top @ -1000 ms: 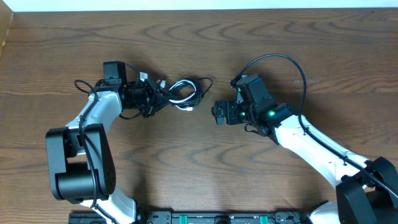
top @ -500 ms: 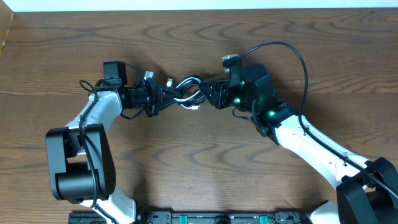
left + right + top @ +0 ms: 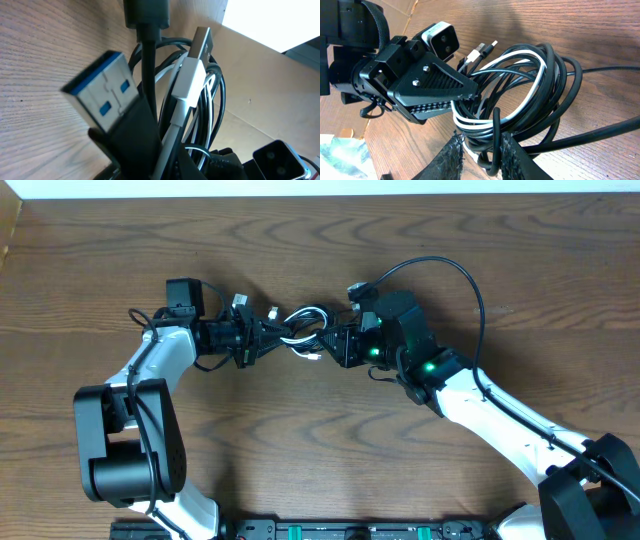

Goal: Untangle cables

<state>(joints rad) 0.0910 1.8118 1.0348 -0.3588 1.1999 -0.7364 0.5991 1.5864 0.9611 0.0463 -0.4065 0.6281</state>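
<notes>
Left tool (image 3: 471, 95) tips buried in tangled cables (image 3: 560, 70), actual grip hidden.

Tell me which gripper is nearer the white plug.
Left. The left gripper grips the cables right beside the white plug; the right gripper straddles the loops' opposite side, farther away.

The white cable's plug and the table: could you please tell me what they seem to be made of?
The white cable has a plug housing that looks like smooth, glossy white plastic, with a silvery metal tip. The table shows matte wood grain; solid wood or laminate cannot be told.
</notes>
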